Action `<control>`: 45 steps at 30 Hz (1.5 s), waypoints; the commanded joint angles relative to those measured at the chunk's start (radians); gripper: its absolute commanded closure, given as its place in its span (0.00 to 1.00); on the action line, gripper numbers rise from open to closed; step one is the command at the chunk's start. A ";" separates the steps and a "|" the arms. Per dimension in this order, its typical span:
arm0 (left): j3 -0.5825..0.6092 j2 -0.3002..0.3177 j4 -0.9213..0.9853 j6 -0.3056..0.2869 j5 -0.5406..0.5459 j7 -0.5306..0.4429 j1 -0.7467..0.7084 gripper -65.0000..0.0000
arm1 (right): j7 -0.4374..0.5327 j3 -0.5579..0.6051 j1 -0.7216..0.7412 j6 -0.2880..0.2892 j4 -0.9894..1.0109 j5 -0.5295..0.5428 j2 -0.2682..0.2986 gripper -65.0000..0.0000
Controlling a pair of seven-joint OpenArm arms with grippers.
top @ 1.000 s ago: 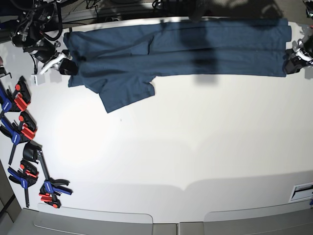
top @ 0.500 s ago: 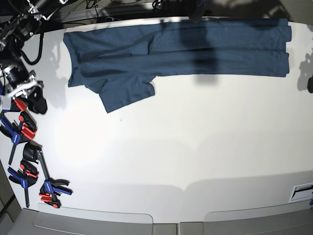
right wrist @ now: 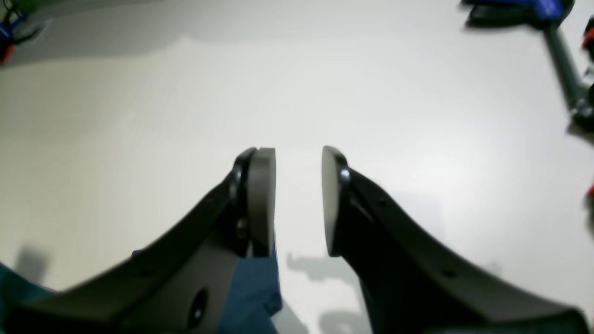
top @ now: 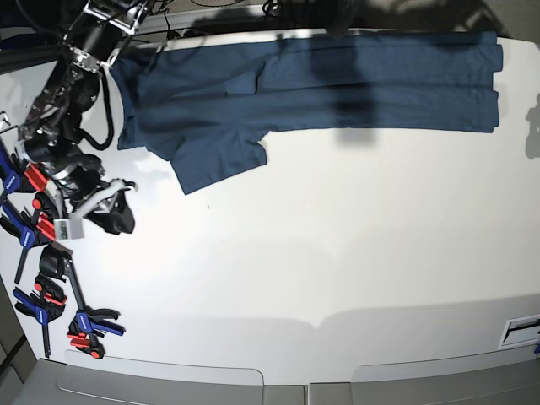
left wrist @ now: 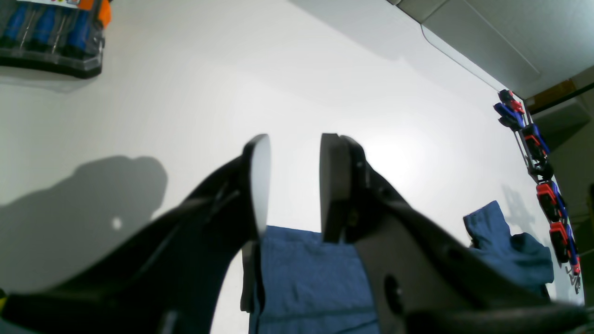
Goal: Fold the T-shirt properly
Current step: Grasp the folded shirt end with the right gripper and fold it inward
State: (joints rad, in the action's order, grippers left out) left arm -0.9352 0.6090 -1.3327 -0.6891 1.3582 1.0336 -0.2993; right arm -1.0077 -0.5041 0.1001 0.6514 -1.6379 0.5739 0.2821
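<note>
I see a workshop or lab: white worktable [top: 337,253], bar clamps [top: 38,228] beside my right gripper [top: 114,207].

Base view: left arm out of frame past 3 o'clock edge. T-shirt [top: 337,80] far edge lost in shadow at 12. Clamps [right wrist: 557,28] at 1 o'clock blurred, cropped in right wrist cam.

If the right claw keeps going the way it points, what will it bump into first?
Probably just the bare table. The right gripper is open, with only white tabletop ahead. The T-shirt lies behind its tips, and the clamps sit off to one side. Depth is hard to judge.
</note>
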 commanded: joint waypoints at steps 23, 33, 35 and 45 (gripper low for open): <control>-0.008 0.022 -0.017 -0.009 0.031 -0.013 0.000 0.75 | 0.208 0.123 0.019 -0.031 0.459 -0.091 -0.009 0.43; -0.008 0.020 -0.017 -0.009 0.031 -0.013 0.000 0.75 | 0.177 0.234 0.019 -0.031 0.459 -0.072 -0.008 0.43; -0.008 0.020 -0.017 -0.009 0.031 -0.013 0.000 0.75 | 0.177 0.263 0.019 -0.031 0.459 -0.072 -0.008 0.43; -0.008 0.020 -0.017 -0.009 0.031 -0.013 0.000 0.75 | 0.177 0.343 0.019 -0.031 0.459 -0.072 -0.008 0.57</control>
State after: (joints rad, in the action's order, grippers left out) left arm -0.9352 0.6041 -1.3327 -0.6891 1.3579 1.0409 -0.3016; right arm -0.7986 -0.1642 0.1135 0.6216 -1.1744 0.5209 0.2657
